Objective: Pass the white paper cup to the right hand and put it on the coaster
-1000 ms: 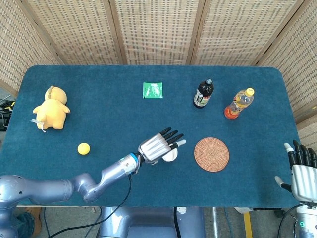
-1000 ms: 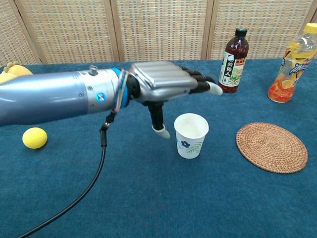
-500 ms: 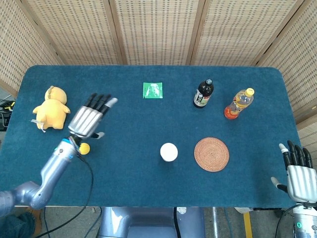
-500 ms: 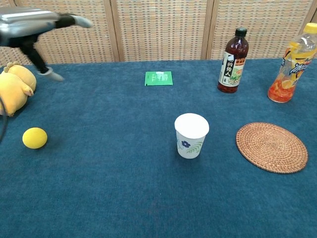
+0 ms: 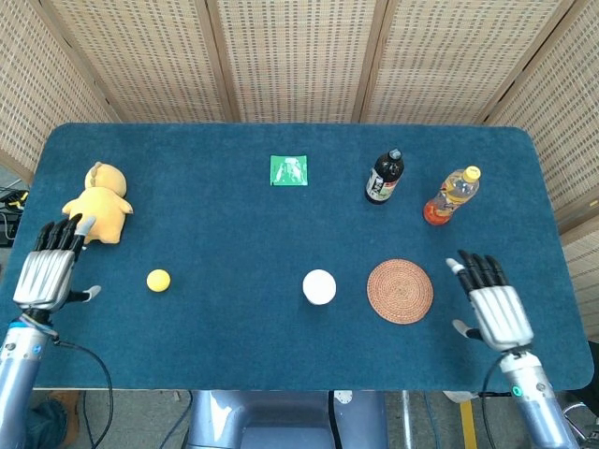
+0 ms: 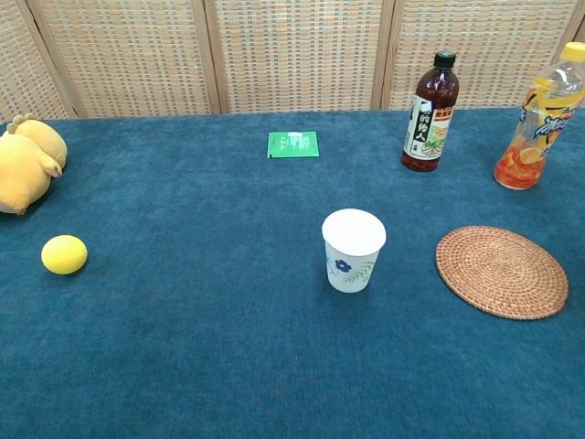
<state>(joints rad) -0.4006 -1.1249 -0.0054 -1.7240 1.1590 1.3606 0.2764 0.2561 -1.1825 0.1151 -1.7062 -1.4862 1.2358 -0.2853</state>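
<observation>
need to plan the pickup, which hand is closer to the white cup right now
Right. The right hand is open just past the coaster, near the white paper cup; the left hand is at the left table edge.

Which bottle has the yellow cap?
The clear bottle of orange drink, nearest the table's right edge. The dark bottle to its left has a black cap.

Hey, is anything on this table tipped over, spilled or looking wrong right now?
Nothing stands out. The white paper cup stands upright beside the coaster, not on it. Both bottles, the dark bottle and the orange drink bottle, are upright and capped. No spill shows on the blue cloth.
</observation>
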